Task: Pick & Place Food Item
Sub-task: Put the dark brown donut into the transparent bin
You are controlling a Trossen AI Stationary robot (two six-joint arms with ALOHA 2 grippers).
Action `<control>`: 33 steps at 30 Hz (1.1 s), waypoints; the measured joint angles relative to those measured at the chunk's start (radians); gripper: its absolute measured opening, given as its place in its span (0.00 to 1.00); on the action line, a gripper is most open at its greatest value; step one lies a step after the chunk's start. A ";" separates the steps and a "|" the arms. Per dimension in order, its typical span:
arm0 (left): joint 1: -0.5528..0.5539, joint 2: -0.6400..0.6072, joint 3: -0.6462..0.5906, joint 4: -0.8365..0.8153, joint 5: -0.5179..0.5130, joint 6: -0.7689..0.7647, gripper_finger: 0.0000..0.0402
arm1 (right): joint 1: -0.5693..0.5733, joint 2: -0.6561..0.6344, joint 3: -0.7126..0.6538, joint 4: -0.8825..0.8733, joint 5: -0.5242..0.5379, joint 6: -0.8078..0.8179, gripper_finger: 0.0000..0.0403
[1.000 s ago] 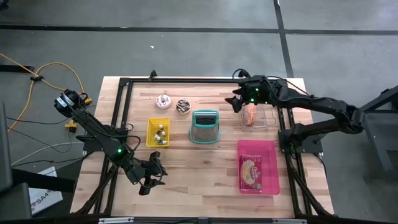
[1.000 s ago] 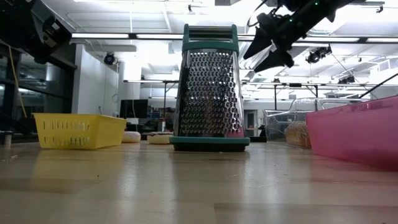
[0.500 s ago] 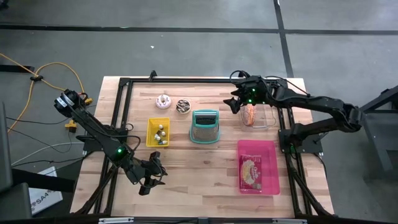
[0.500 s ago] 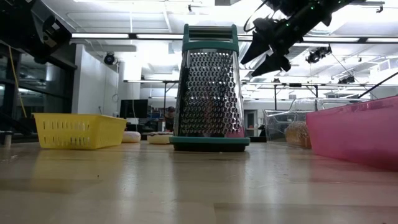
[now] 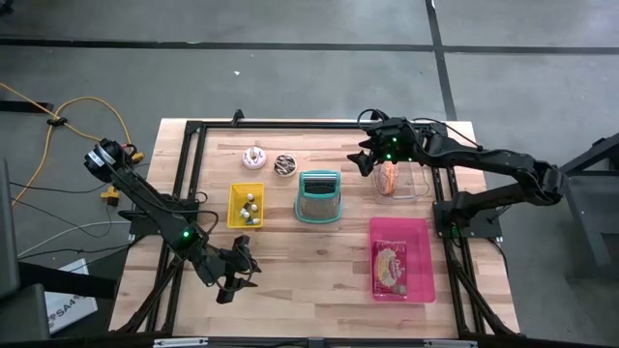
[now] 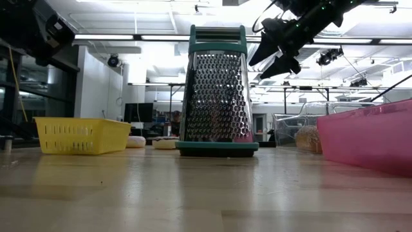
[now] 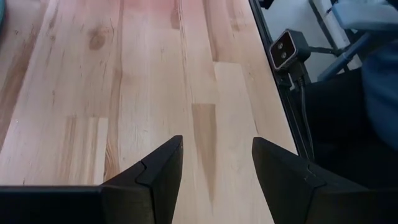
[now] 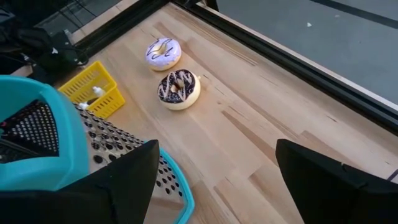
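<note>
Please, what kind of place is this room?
Probably a robotics lab or workshop: a wooden table in a black frame on a concrete floor, ceiling strip lights over open workspace behind, and toy doughnuts beside a box grater.

Right gripper (image 5: 367, 160) raised at the table's far side, fingers spread and empty; left gripper (image 5: 235, 275) low near the front edge, fingers apart.

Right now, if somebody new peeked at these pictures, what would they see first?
Probably the tall teal-framed grater, standing upright in the middle of the table. Next to it, the right gripper hangs open in the air, beside a clear container with an orange food item inside. Two donuts lie at the far edge, and a pink bin sits on the right.
</note>
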 joint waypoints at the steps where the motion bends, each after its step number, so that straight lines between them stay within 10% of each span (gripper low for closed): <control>1: 0.004 0.000 0.000 0.005 -0.003 0.000 0.47 | 0.000 0.000 0.000 0.000 0.000 0.000 0.77; 15: 0.180 -0.011 0.000 0.044 0.032 0.003 0.47 | 0.000 0.000 0.000 0.000 0.000 -0.003 0.77; 33: 0.568 -0.312 0.000 -0.197 0.135 0.290 0.47 | 0.000 0.000 0.000 0.000 0.000 -0.003 0.77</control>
